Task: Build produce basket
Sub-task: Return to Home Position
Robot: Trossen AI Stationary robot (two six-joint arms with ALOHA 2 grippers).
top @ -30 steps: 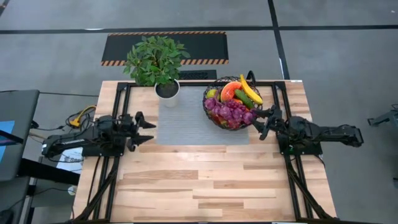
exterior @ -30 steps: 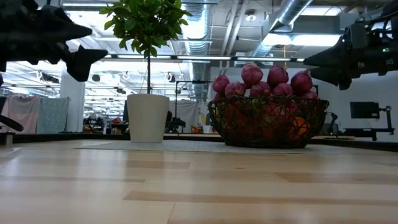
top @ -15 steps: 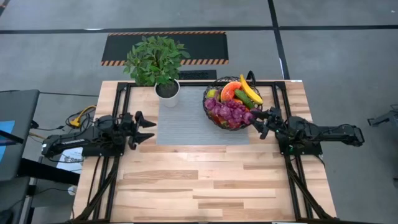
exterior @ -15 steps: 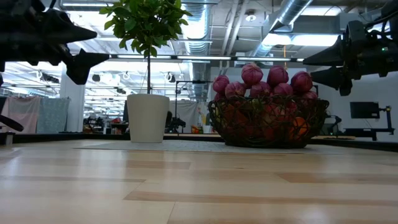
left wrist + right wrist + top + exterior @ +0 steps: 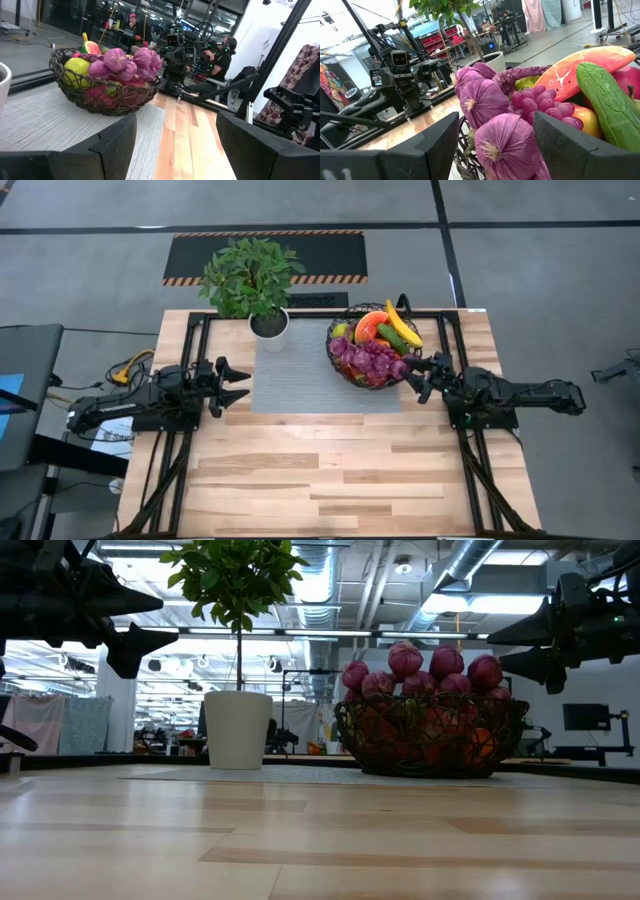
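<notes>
The dark wire basket [image 5: 372,345] rests by its base on the far right part of a grey mat [image 5: 305,380]. It is piled with produce: purple bulbs [image 5: 485,100], purple grapes [image 5: 545,107], a green cucumber [image 5: 610,105], a yellow banana [image 5: 403,320], an orange-red slice [image 5: 370,327] and a yellow-green apple [image 5: 77,67]. My right gripper [image 5: 418,377] is open, just right of the basket and above the table; it touches nothing. My left gripper [image 5: 238,383] is open and empty over the mat's left edge.
A leafy plant in a white pot [image 5: 270,323] stands at the mat's far left corner. Bare wooden table [image 5: 330,470] lies toward the near edge. Black frame rails [image 5: 470,470] run along both sides. People sit in the room beyond the table [image 5: 225,50].
My right gripper has turned about its wrist beside the basket, so in the low view its two fingers now show apart, one above the other. My left gripper's fingers have kept the same gap and stay open. The basket and produce have not moved.
</notes>
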